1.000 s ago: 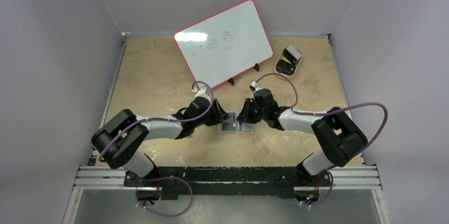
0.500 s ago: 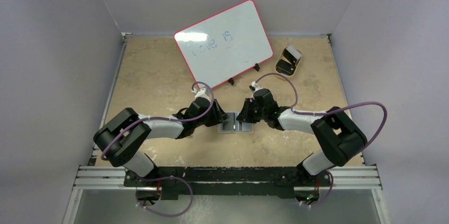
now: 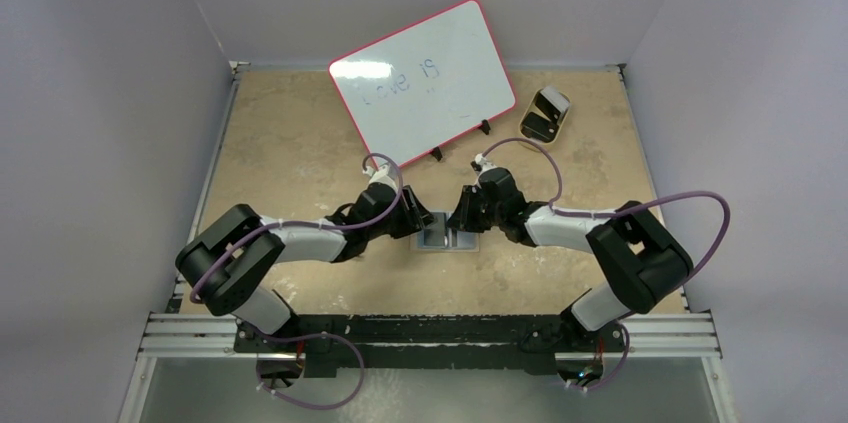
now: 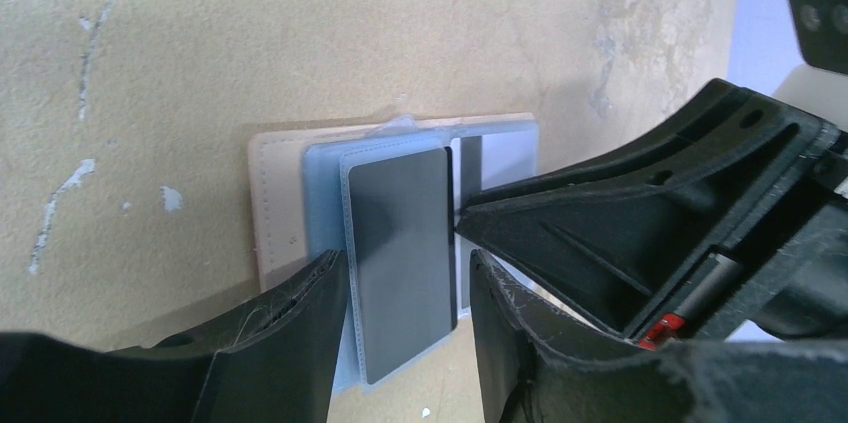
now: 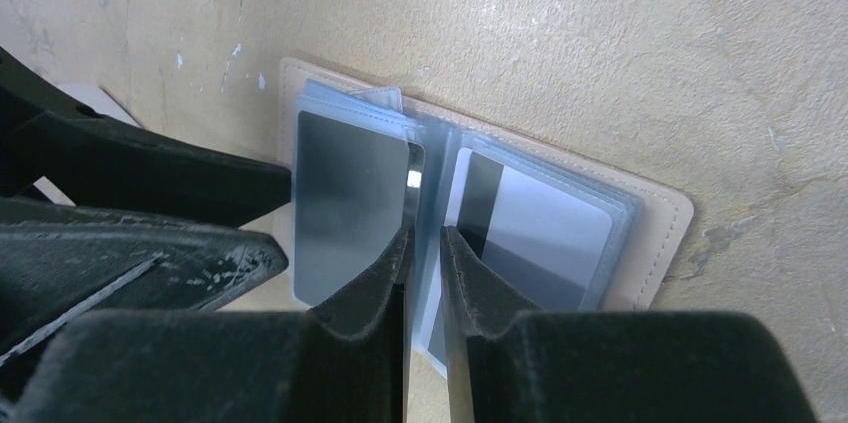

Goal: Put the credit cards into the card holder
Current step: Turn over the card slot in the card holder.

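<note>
The card holder (image 3: 447, 240) lies open and flat on the tabletop (image 3: 300, 143), at the middle of the overhead view, with both of my grippers meeting over it. Its beige leather cover shows as a border around pale blue plastic sleeves (image 5: 430, 158).

In my left wrist view, my left gripper (image 4: 405, 263) has its fingers apart, one on each side of a dark grey card (image 4: 400, 243) that sits in the top sleeve in the lower middle of the frame. I cannot tell whether the fingers touch the sleeve's edges. My right gripper (image 4: 650, 213) comes in from the right of that frame, its tip at the card's right edge.

In my right wrist view, my right gripper's fingers (image 5: 370, 283) stand nearly together over the fold at frame centre, and a thin strip of sleeve plastic shows in the narrow gap. I cannot tell whether they pinch it. Right of the fold, a pale card with a dark stripe (image 5: 540, 233) sits in a sleeve.

A whiteboard (image 3: 425, 78) and a tan tray (image 3: 546, 113) stand well apart toward the top of the overhead view.
</note>
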Controlling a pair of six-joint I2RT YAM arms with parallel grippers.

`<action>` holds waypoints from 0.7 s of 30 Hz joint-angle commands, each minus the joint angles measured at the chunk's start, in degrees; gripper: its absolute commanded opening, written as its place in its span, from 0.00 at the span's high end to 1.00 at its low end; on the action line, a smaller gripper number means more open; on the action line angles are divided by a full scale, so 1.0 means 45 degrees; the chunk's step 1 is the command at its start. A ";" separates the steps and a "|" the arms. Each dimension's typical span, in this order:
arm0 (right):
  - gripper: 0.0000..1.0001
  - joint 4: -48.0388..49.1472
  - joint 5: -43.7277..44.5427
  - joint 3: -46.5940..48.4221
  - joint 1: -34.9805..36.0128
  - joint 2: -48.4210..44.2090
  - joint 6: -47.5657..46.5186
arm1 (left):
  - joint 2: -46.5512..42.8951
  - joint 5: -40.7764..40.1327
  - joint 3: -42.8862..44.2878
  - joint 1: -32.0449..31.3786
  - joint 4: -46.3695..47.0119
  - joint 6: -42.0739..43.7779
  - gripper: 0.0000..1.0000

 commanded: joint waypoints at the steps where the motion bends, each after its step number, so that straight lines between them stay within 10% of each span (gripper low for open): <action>1: 0.83 0.0017 0.0323 -0.0182 0.0006 0.0208 -0.0128 | -0.0665 0.0465 -0.0073 0.0021 0.0999 -0.0344 0.52; 21: 0.78 -0.1014 0.0949 -0.0006 0.0015 -0.0785 -0.0173 | -0.0312 0.1518 0.0337 -0.0144 0.2456 -0.0825 0.50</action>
